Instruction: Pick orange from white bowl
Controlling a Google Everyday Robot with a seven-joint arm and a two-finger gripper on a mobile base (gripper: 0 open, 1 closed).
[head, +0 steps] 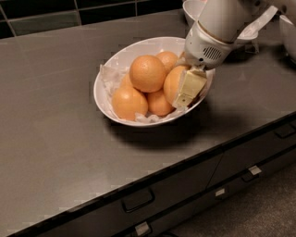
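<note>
Here, the gripper (186, 89) reaches into the right side of the white bowl (134, 48) on the dark bench (55, 120), against the orange (173, 82) lying there. Whether its jaws grip the fruit cannot be told.

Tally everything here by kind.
Oranges: 6 in plain sight, all in the white bowl
White bowls: 3, two only partly seen
Gripper: 1, at the orange on the bowl's right
Total: 10

Cream gripper (185, 90) in white bowl (138, 46), on orange-coloured orange (171, 82); counter (55, 139) dark grey.
</note>
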